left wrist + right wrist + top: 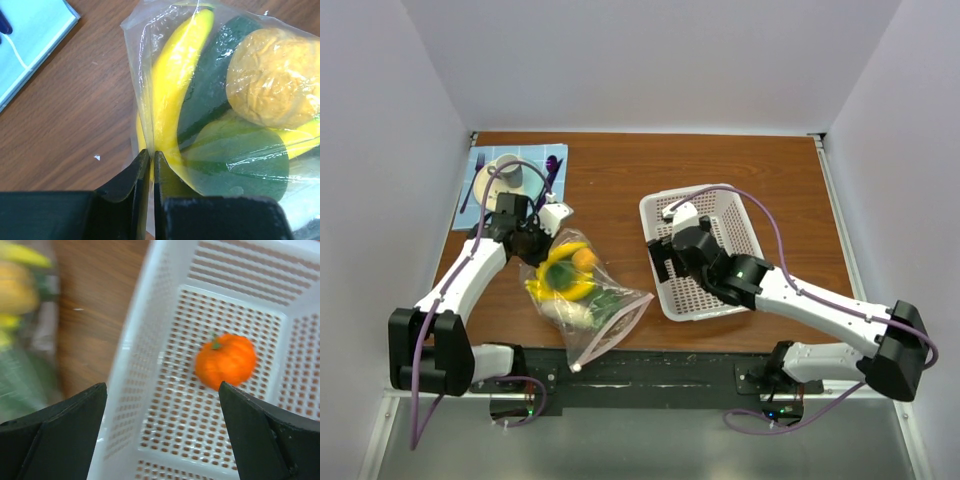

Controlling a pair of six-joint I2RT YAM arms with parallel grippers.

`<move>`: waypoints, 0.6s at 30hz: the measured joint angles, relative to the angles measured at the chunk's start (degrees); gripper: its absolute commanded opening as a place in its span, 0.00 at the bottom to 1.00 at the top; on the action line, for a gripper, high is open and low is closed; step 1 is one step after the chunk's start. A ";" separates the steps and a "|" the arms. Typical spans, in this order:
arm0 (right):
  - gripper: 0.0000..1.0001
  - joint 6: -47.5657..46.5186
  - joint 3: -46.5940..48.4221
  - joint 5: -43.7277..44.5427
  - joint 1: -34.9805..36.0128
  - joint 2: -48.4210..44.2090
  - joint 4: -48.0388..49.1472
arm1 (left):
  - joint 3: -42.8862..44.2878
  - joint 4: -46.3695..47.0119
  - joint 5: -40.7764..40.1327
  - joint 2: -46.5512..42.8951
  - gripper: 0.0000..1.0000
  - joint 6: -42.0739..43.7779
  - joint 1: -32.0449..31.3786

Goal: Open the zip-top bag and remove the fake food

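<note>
The zip-top bag (588, 300) lies on the table left of centre, its pink zip strip (617, 333) facing the near edge. Inside it shows fake food: a yellow banana (175, 85), a dark green piece (215, 85), an orange-yellow ball (272, 77) and a yellow-green piece (240, 160). My left gripper (542, 243) (151, 156) is shut on the bag's far corner, plastic pinched between its fingers. My right gripper (665, 262) (162, 386) hangs open over the white basket (745, 215) (150, 340). An orange fake fruit (226, 360) lies on the basket floor beyond the fingers.
A light blue mat (485, 165) (30, 45) with a white cup (506, 172) and purple utensils (552, 170) sits at the back left corner. White walls enclose the table on three sides. In the right wrist view the bag (20, 340) is a blur at the left.
</note>
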 measured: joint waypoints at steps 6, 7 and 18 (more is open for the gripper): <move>0.46 -2.14 0.63 -3.52 13.75 -0.83 0.76 | -0.04 1.77 -2.27 1.09 0.10 -0.98 0.00; 0.38 -2.27 -0.33 -4.48 15.47 -1.05 1.40 | 0.02 2.40 -2.86 1.60 0.09 -1.03 0.00; 0.44 -3.48 -6.93 -9.27 20.90 -2.08 9.77 | 0.24 2.08 -6.01 8.63 0.08 -2.56 0.04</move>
